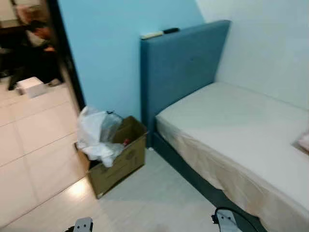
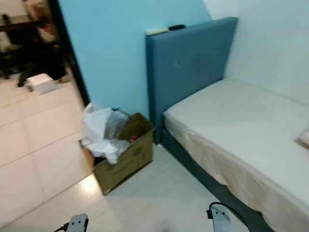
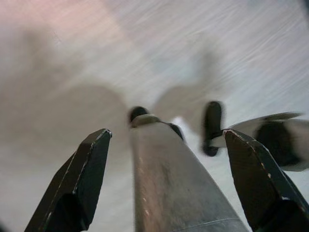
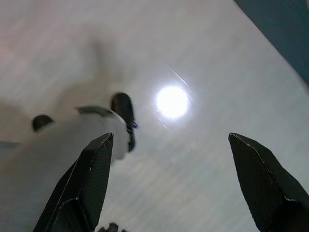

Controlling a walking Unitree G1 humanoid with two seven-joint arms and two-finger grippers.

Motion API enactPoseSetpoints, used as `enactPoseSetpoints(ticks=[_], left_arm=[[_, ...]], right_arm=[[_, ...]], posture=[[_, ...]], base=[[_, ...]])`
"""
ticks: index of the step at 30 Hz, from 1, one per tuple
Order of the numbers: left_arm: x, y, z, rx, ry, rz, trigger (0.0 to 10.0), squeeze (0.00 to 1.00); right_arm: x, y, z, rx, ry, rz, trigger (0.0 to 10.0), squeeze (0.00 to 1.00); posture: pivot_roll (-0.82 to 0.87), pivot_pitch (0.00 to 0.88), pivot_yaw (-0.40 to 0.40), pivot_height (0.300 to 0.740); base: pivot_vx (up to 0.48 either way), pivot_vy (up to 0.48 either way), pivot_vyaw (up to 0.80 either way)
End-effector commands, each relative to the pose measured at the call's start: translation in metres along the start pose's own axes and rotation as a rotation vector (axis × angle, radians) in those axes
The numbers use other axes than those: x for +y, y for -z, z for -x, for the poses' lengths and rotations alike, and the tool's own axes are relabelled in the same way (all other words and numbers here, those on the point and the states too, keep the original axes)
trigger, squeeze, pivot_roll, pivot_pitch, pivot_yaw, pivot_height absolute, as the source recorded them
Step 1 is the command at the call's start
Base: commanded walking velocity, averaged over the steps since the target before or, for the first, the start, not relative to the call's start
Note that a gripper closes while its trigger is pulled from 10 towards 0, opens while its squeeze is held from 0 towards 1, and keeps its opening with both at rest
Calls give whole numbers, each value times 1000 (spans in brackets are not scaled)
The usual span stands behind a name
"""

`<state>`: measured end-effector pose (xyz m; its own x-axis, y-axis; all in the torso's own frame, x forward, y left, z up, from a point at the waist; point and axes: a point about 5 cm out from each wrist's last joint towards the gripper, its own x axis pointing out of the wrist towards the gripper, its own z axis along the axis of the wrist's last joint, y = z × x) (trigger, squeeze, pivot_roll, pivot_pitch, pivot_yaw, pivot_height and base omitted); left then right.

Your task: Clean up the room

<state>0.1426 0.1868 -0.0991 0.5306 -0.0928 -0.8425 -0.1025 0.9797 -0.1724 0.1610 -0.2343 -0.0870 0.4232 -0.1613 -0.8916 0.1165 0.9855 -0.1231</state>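
A brown cardboard box [image 1: 120, 162] stands on the floor against the blue wall, beside the bed's blue headboard [image 1: 181, 63]. A crumpled white plastic bag [image 1: 96, 133] spills over the box's left side, and something small and red shows inside. Both arms hang low at my sides. In the left wrist view my left gripper [image 3: 166, 135] is open above the pale floor, with my own silver leg and black foot between its fingers. The right gripper [image 4: 171, 137] is open too, over bare floor with a bright light reflection.
The bed [image 1: 241, 130] with a white mattress fills the right side. A pale flat item and a black one [image 1: 159, 33] lie on the headboard's top. Something pink [image 1: 304, 141] lies at the mattress's right edge. Through the doorway at left are a seated person [image 1: 34, 43] and a white box [image 1: 30, 86].
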Motion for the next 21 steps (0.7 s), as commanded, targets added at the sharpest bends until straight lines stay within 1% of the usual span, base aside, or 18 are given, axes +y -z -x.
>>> enactPoseSetpoints(ticks=[1,6,13,14,15,16,19,21], left_arm=[[2,2,1,0,-33,-65,10000,0],[2,2,1,-3,-34,-88,10000,0],[2,1,1,-6,-39,-90,10000,0],[3,-1,0,-14,-65,-97,10000,0],[0,-5,-1,-15,-48,-73,10000,0],[0,-5,-1,-15,-48,-73,10000,0],[-10,-9,-4,-12,8,-32,10000,0],[-11,-8,-4,-10,13,-40,10000,0]], right_arm=[[-5,3,0,16,20,-19,10000,0],[-6,3,1,16,23,-19,10000,0],[-6,3,1,17,24,-17,10000,0],[-6,5,1,25,25,-4,10000,0],[-4,0,0,20,23,10,10000,0],[-4,0,0,20,23,10,10000,0],[1,-6,0,9,12,26,10000,0],[3,-5,-1,11,8,28,10000,0]], posture=[[-56,0,-2,716],[-52,0,-12,716],[-52,0,-12,716],[-47,0,-33,716],[-46,0,-33,716],[-46,0,-33,716],[-40,0,-34,716],[-38,0,-36,716]], base=[[0,0,-731],[0,0,-731],[0,0,-731],[0,0,-731],[0,0,-731],[0,0,-731],[0,0,-731],[0,0,-734]])
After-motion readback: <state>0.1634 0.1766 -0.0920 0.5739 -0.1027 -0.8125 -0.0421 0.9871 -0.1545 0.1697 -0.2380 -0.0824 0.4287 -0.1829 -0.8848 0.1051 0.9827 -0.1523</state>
